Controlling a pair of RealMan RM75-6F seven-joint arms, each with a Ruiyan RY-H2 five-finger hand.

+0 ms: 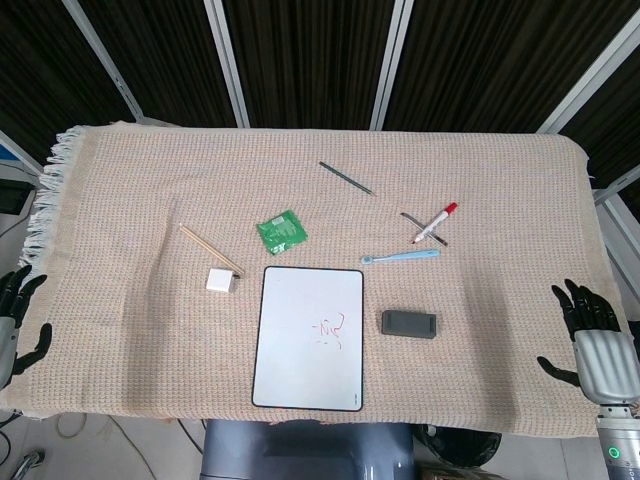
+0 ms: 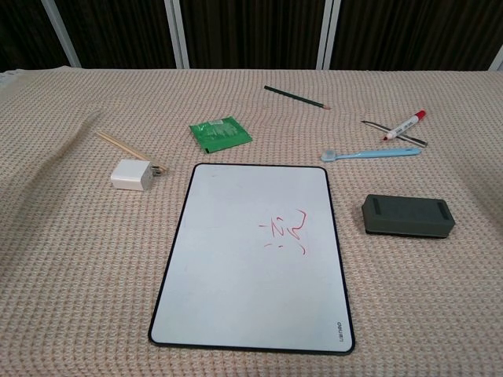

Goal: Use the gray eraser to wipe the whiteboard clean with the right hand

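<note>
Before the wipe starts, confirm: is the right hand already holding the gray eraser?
No. The gray eraser lies alone on the cloth beside the whiteboard, while the right hand hovers open at the table's edge.

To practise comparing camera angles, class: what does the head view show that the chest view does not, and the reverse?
Only the head view shows both hands, the left hand and right hand, open at the table's sides. Only the chest view makes the red scribble easy to make out. Both show the whiteboard, gray eraser, green packet and red-capped marker.
</note>
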